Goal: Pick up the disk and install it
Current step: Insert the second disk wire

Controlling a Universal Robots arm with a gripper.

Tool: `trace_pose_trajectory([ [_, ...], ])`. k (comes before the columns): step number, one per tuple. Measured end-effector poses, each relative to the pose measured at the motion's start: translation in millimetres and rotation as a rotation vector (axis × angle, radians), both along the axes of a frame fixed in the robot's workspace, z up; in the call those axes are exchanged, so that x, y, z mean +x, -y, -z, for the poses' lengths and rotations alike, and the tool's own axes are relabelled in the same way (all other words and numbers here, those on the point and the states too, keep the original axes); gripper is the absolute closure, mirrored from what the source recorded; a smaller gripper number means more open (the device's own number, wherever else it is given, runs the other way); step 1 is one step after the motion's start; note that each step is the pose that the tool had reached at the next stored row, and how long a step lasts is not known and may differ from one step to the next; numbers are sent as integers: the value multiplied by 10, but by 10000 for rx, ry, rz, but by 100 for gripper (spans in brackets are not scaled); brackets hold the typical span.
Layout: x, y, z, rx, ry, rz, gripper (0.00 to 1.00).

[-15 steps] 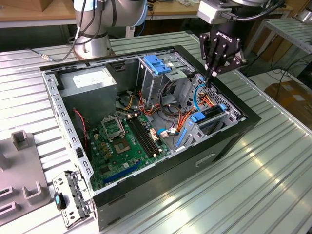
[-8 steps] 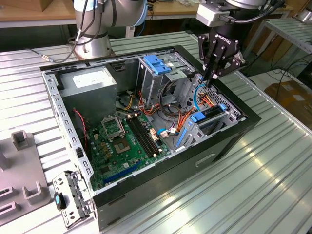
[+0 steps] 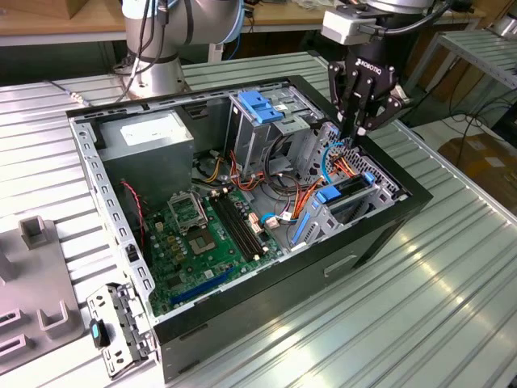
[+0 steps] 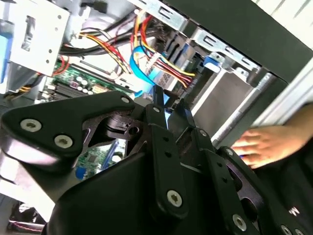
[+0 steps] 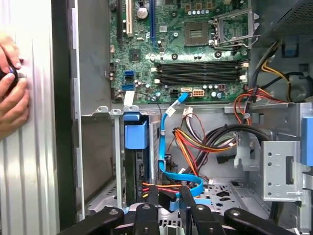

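In the exterior view the tool (image 3: 356, 129) hangs over the far right corner of the open computer case (image 3: 242, 323), its black fingers drawn close together and pointing down among the orange and blue cables; whether they pinch anything there I cannot tell. Just below it, nearer the case's right wall, the disk (image 3: 349, 191) sits on edge in a grey drive bay, a dark slab with blue plastic at its ends. The case rests on a ribbed metal surface (image 3: 452, 283). In the second wrist view the fingers (image 4: 159, 110) stand nearly together against a blue cable (image 4: 139, 61). In the first wrist view the disk (image 5: 138, 161) stands slotted in its bay, a blue tab topping it, while a person's hand (image 5: 10, 98) rests on the surface beside the case.
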State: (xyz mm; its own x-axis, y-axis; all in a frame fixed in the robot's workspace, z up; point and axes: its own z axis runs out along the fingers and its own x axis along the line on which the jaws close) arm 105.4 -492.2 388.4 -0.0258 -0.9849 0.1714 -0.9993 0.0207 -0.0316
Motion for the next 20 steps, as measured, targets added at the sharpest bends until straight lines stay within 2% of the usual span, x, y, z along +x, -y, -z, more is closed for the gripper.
trace_pose_trajectory([
  [2, 1, -4, 0, -231, 0, 0, 69],
  [3, 1, -6, 10, -406, 0, 0, 69],
  [4, 1, -10, 19, -517, -1, 1, 69],
  [5, 1, -11, 27, -539, 0, 2, 69],
  [9, 8, -14, 68, -543, 0, 2, 70],
  [10, 9, -15, 75, -546, 0, 2, 77],
  [11, 10, -15, 83, -548, 0, 2, 77],
  [12, 11, -15, 91, -548, 0, 1, 89],
  [17, 11, -15, 113, -586, -1, 1, 89],
  [19, 11, -16, 121, -617, 0, 1, 89],
  [20, 11, -16, 124, -658, 0, 0, 89],
])
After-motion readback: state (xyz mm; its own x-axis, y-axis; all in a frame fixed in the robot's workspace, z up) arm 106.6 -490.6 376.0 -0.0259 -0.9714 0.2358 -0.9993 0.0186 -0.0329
